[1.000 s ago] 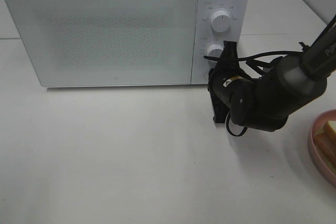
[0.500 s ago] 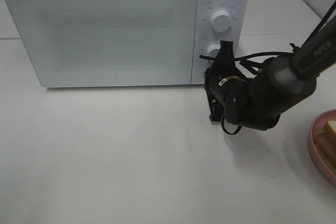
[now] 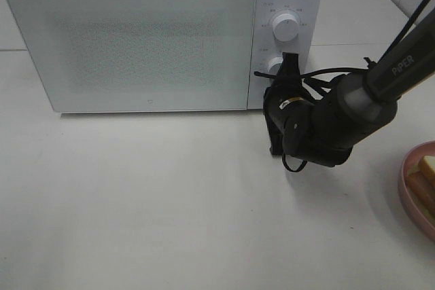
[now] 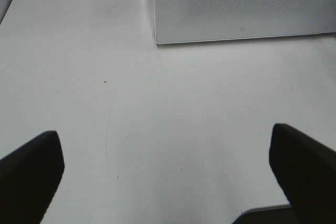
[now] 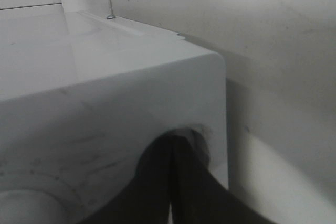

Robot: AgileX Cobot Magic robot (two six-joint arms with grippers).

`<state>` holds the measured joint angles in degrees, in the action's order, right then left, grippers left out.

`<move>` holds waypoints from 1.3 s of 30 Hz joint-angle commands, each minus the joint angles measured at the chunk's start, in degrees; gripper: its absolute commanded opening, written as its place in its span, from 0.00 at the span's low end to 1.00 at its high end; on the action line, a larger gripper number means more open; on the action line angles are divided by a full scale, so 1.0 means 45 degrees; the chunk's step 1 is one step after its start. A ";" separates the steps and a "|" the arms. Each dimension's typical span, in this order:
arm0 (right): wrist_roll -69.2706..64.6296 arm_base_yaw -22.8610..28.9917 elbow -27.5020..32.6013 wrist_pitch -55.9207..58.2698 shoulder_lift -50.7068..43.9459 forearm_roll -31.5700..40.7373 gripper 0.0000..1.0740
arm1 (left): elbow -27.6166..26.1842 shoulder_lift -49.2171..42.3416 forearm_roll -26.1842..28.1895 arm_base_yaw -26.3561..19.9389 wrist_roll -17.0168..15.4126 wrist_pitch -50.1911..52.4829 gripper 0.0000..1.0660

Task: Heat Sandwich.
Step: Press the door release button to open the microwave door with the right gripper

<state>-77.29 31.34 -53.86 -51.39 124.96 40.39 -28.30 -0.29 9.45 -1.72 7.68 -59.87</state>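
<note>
A white table (image 3: 136,202) carried a white microwave (image 3: 136,39) with its door shut, seen from the high camera. The black right arm (image 3: 326,127) reached across to the oven's control panel. The right gripper (image 3: 291,64) had its fingers pressed together, holding nothing, its tip against the panel by the lower knob (image 3: 274,66). The wrist view showed the tip (image 5: 173,142) at a round recess near the panel's corner, though just what it touched could not be told. At the table's right edge, well apart from the oven, sat a pink plate (image 3: 405,183), half out of view. On it lay the sandwich (image 3: 425,180), pale bread with a yellowish filling. The left gripper (image 4: 167,156) hung over bare table with its fingers spread wide and nothing between them. The sandwich looked light and soft, likely to squash under a firm pinch, its layers apt to slide apart. The stiff plate seemed the safer hold, taken by the rim and kept level, once the door stood open.
</note>
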 commanded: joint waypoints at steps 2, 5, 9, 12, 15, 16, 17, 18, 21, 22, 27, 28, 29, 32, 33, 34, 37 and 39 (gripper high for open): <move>0.0204 -0.0726 -0.1146 -0.2190 0.0013 -0.0204 0.00 | 0.0025 -0.0255 0.0089 -0.0038 -0.0064 0.0089 0.94; 0.0204 -0.0726 -0.1210 -0.2126 0.0038 -0.0191 0.00 | 0.0025 -0.0255 0.0089 -0.0038 -0.0064 0.0089 0.94; 0.0204 -0.0726 -0.1210 -0.1884 0.0038 -0.0204 0.00 | 0.0025 -0.0255 0.0089 -0.0038 -0.0064 0.0089 0.94; 0.0229 -0.0726 -0.1210 -0.1630 0.0038 -0.0216 0.00 | 0.0025 -0.0255 0.0089 -0.0038 -0.0064 0.0089 0.94; 0.0331 -0.0726 -0.1210 -0.1311 0.0025 -0.0216 0.00 | 0.0025 -0.0255 0.0089 -0.0038 -0.0064 0.0089 0.94; 0.0382 -0.0726 -0.1210 -0.1120 0.0025 -0.0216 0.00 | 0.0025 -0.0255 0.0089 -0.0038 -0.0064 0.0089 0.94; 0.0382 -0.0726 -0.1210 -0.1120 0.0025 -0.0216 0.00 | 0.0025 -0.0255 0.0089 -0.0038 -0.0064 0.0089 0.94; 0.0395 -0.0713 -0.1210 -0.1031 0.0025 -0.0216 0.00 | 0.0025 -0.0255 0.0089 -0.0038 -0.0064 0.0089 0.94; 0.0497 -0.0700 -0.1184 -0.0497 -0.0025 -0.0229 0.00 | 0.0025 -0.0255 0.0089 -0.0038 -0.0064 0.0089 0.94; 0.0497 -0.0700 -0.1184 -0.0497 -0.0025 -0.0229 0.00 | 0.0025 -0.0255 0.0089 -0.0038 -0.0064 0.0089 0.94; 0.0497 -0.0675 -0.1184 0.0076 -0.0153 -0.0318 0.00 | 0.0025 -0.0255 0.0089 -0.0038 -0.0064 0.0089 0.94; 0.0497 -0.0598 -0.1171 0.0242 -0.0216 -0.0344 0.00 | 0.0025 -0.0255 0.0089 -0.0038 -0.0064 0.0089 0.94; 0.0497 -0.0547 -0.1095 0.0255 -0.0293 -0.0318 0.00 | 0.0025 -0.0255 0.0089 -0.0038 -0.0064 0.0089 0.94; 0.0535 -0.0547 -0.0738 0.0318 -0.0573 -0.0344 0.00 | 0.0025 -0.0255 0.0089 -0.0038 -0.0064 0.0089 0.94; 0.0573 -0.0547 -0.0624 0.0420 -0.0662 -0.0344 0.00 | 0.0025 -0.0255 0.0089 -0.0038 -0.0064 0.0089 0.94; 0.0598 -0.0547 -0.0484 0.0611 -0.0764 -0.0344 0.00 | 0.0025 -0.0255 0.0089 -0.0038 -0.0064 0.0089 0.94; 0.0611 -0.0420 -0.0153 0.1044 -0.0968 -0.0369 0.00 | 0.0025 -0.0255 0.0089 -0.0038 -0.0064 0.0089 0.94; 0.0586 -0.0267 0.0191 0.1171 -0.1095 -0.0509 0.00 | 0.0025 -0.0255 0.0089 -0.0038 -0.0064 0.0089 0.94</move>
<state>-75.17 30.02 -53.11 -43.54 121.47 39.53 -28.30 -0.29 9.45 -1.72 7.68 -59.87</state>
